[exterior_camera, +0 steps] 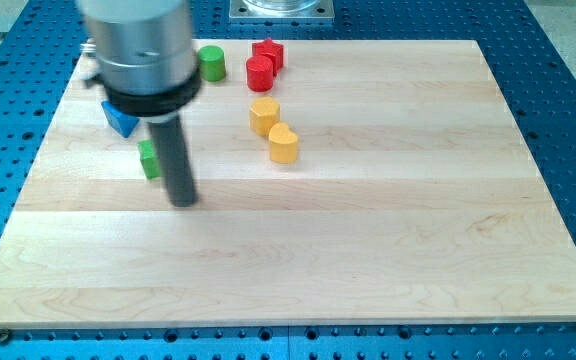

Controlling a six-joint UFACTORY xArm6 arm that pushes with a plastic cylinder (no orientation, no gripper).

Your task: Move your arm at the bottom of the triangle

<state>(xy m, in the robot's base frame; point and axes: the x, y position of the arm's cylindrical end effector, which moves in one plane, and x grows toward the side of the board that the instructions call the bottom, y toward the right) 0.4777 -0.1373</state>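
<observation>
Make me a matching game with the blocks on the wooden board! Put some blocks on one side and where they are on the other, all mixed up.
Things:
1. green cylinder
2. blue triangle
3. yellow heart-shaped block
4. my tip

Places:
A. just to the view's right of the small green block
B. partly hidden under the arm, at the view's left
C. near the top edge, left of the red blocks
D. below the other yellow block

Pairs: 1-C, 2-B, 3-D, 4-A
</observation>
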